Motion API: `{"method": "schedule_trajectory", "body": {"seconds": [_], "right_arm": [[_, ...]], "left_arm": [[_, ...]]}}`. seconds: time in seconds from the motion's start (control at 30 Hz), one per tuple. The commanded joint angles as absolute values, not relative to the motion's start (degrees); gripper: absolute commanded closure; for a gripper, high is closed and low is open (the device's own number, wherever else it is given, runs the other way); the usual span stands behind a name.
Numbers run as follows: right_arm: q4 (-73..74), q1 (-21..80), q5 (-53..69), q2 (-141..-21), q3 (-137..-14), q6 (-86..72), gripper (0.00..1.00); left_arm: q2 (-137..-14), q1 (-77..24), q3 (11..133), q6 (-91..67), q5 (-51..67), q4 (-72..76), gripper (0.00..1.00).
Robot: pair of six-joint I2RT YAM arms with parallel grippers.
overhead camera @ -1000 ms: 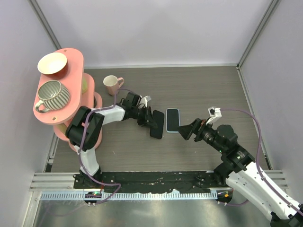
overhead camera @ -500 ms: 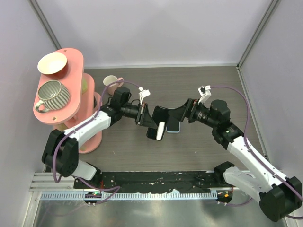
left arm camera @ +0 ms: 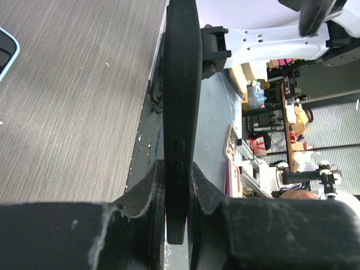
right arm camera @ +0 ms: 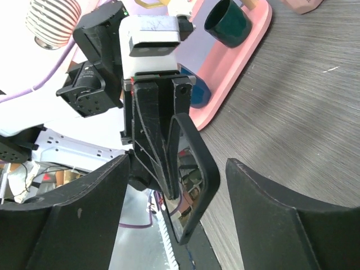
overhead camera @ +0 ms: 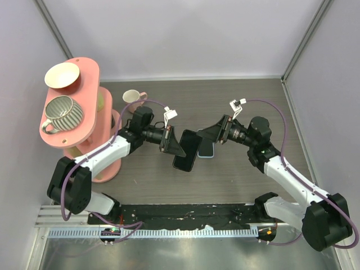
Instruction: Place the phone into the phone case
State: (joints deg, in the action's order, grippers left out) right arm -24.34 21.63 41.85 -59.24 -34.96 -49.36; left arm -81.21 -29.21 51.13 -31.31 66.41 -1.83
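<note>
From above, our left gripper [overhead camera: 179,145] was clenched on one long edge of the phone case [overhead camera: 186,152]. It held the case tilted off the table [overhead camera: 236,101] at the frame's centre, probably so its open side was within reach of the other arm. The phone [overhead camera: 206,151] lay flat on the table just right of the case. Its upper end sat under our right gripper [overhead camera: 211,135], which seemed poised to take the case.

In the left wrist view, the case [left arm camera: 181,84] ran edge-on up the middle, pinched at its lower end between both fingers [left arm camera: 147,194]. One corner of the phone [left arm camera: 7,49] showed at the left edge, resting on the wood.

In the right wrist view, our own fingers [right arm camera: 62,225] stood wide apart at the bottom corners, open, with the case between them. Through the gap we faced the left gripper [right arm camera: 163,146] gripping the case [right arm camera: 212,169], with the pink stand [right arm camera: 236,73] behind at upper right. The phone was outside this view.
</note>
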Motion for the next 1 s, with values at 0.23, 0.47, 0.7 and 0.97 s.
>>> {"method": "schedule_trajectory", "body": {"seconds": [0.23, 0.47, 0.7, 0.97], "right_arm": [[-25.11, 21.71, 44.11, -58.53, -33.58, -45.7, 0.25], [-30.67, 21.71, 45.18, -58.36, -31.82, -49.04, 0.57], [-24.62, 21.71, 40.62, -56.08, -32.96, -44.13, 0.89], [-9.85, 22.59, 31.47, -51.06, -36.56, -33.76, 0.96]], "left_arm": [[-78.22, -29.71, 50.8, -35.15, 70.49, 6.85, 1.0], [-78.66, -29.79, 50.71, -35.77, 70.22, 7.56, 1.0], [-80.15, -29.79, 52.55, -31.92, 66.8, 0.29, 1.0], [-81.82, -30.5, 55.19, -29.35, 63.11, -5.27, 1.0]]}}
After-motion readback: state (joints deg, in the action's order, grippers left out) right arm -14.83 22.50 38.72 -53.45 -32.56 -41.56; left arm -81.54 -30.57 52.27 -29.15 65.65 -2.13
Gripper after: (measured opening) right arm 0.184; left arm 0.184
